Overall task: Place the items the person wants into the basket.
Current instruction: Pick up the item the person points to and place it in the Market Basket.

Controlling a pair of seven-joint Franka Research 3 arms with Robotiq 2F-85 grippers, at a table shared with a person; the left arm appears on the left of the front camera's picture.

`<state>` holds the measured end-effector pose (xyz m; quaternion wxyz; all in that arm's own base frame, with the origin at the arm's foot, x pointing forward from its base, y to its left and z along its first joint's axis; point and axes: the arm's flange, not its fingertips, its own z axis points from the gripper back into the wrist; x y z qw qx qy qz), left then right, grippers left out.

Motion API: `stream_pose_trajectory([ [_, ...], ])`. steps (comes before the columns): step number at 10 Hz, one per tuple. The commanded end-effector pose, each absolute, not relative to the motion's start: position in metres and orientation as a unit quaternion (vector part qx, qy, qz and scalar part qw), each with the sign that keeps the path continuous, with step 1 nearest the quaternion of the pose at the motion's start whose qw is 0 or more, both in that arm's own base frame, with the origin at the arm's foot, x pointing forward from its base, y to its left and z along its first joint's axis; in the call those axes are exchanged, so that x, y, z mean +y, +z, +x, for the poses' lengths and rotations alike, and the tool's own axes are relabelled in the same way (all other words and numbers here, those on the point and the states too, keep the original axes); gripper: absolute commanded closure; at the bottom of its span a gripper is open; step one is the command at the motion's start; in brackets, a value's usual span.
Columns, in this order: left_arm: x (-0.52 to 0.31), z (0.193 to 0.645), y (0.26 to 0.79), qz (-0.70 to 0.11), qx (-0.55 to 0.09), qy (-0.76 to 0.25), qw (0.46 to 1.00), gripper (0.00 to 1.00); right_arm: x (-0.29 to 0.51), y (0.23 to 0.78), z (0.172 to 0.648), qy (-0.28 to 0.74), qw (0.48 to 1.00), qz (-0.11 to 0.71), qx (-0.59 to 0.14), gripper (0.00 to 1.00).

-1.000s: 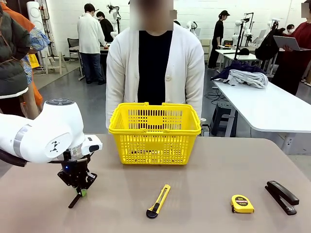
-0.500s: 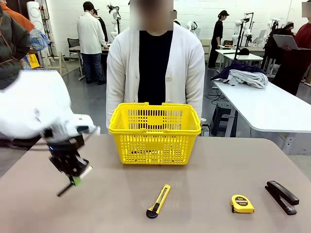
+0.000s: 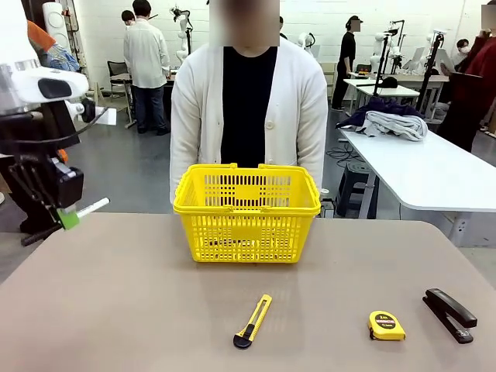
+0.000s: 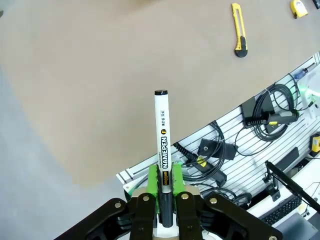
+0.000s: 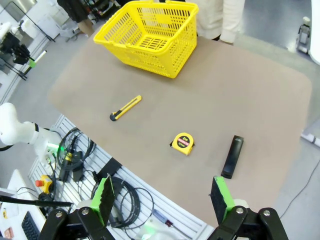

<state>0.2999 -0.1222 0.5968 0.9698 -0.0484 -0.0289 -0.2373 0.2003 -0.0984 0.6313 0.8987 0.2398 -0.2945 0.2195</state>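
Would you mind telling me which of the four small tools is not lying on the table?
The marker, with its white barrel: the left gripper holds it in the air, while the knife, tape measure and stapler lie on the table.

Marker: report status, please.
Left end effector shut on marker, high, left of basket. Right end effector open, empty. Nothing between marker and basket.

Layout noted: basket [image 3: 246, 213] sat on counter [image 3: 139, 310], far middle; person [image 3: 248, 116] stood just behind it. Before basket, near front edge, lay utility knife [image 3: 253, 321]. Right of it, tape measure [image 3: 386, 325]; farther right, apart, stapler [image 3: 449, 304]. Well left of basket, marker [image 3: 93, 207] clamped between left fingers [image 3: 70, 219], raised off counter at its left side.
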Motion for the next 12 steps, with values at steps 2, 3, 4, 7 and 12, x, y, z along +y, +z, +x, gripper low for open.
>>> stream_pose_trajectory([
  [2,-0.122,0.311,0.588,-0.034,-0.027,-0.234,0.971,1.0,-0.097,0.63,0.201,0.224,0.896,0.246,-0.294,0.0],
  [3,-0.121,0.311,0.588,-0.032,-0.027,-0.233,0.972,1.0,-0.097,0.63,0.201,0.224,0.896,0.246,-0.294,0.0],
  [4,-0.122,0.31,0.587,-0.03,-0.025,-0.228,0.973,1.0,-0.097,0.63,0.201,0.224,0.896,0.246,-0.294,0.0],
  [7,-0.124,0.311,0.589,-0.045,-0.02,-0.233,0.971,1.0,-0.097,0.63,0.201,0.224,0.896,0.246,-0.294,0.0],
  [12,-0.147,0.324,0.605,0.02,-0.058,-0.294,0.954,0.88,-0.097,0.63,0.201,0.224,0.896,0.246,-0.294,0.0],
])
